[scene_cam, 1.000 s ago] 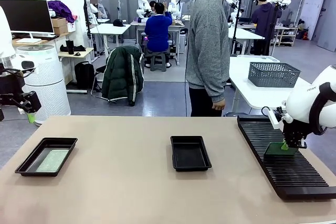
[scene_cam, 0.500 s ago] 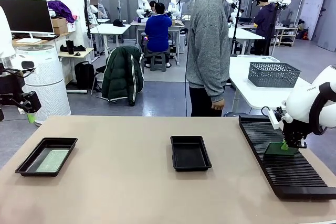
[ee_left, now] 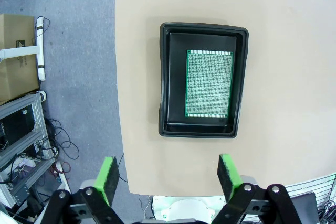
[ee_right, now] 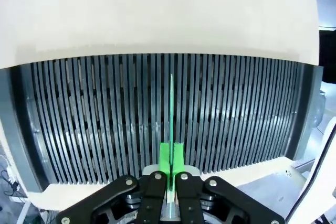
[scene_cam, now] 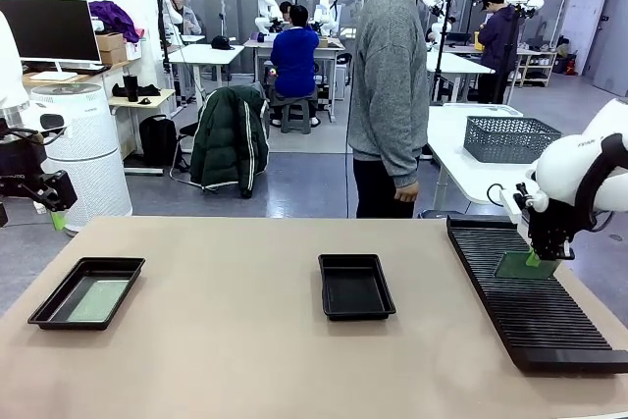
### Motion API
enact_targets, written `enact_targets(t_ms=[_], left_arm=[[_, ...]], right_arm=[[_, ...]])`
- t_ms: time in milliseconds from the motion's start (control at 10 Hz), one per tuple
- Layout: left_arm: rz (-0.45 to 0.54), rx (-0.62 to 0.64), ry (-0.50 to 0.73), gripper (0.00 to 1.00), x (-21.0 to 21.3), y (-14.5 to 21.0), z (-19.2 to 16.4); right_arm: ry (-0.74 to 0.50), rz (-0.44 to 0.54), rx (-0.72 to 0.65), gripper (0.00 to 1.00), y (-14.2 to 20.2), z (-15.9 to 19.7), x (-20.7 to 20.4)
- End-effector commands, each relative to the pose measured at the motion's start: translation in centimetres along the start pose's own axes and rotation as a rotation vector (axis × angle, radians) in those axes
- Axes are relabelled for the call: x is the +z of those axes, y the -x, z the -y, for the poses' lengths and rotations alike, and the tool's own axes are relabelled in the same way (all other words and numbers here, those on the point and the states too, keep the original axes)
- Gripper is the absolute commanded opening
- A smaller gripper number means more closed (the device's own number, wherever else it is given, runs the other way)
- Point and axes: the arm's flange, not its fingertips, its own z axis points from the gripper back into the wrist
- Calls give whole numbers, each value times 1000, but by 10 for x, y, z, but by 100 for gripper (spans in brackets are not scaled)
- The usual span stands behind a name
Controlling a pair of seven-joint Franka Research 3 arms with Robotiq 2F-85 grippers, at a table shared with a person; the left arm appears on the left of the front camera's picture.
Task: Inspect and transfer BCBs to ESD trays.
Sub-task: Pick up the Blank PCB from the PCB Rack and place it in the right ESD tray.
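Green board: a thin, flat PCB (scene_cam: 518, 266), pinched by one edge between my right gripper (scene_cam: 533, 258) pads; in the right wrist view it runs edge-on, straight out from my fingers (ee_right: 165, 157).
Right gripper: narrow, clamped on that board.
Left gripper (ee_left: 168, 174): spread wide, nothing between the pads, hanging above the left ESD tray (ee_left: 164, 77).
Where my board is: over the far part of the slotted rack (scene_cam: 535, 316) at the right of the table, in line with its ribs; I cannot tell whether its lower edge is clear of the slots.
Handling: I judge it light and stiff, but thin enough to crack or chip if a corner catches a rib; its smooth faces could slip or pivot in my pads on a quick swing.
Where to hold: the bare margin at the edge, as now, which keeps my pads off most of the speckled face.
Second board (ee_left: 209, 83): flat on the left tray's floor, off to one side.
Middle ESD tray (scene_cam: 355, 287): empty, well to the left of my right gripper; likely the place for this board.
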Motion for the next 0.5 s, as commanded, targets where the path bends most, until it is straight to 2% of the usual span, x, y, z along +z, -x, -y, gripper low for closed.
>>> enact_targets(t_ms=[0, 400], left_arm=[[0, 4, 15, 100, -1, 0, 0], [0, 4, 15, 100, -1, 0, 0]], right_arm=[[-34, -32, -7, 2, -3, 10, 24], [-136, -47, -11, 2, -9, 35, 101]])
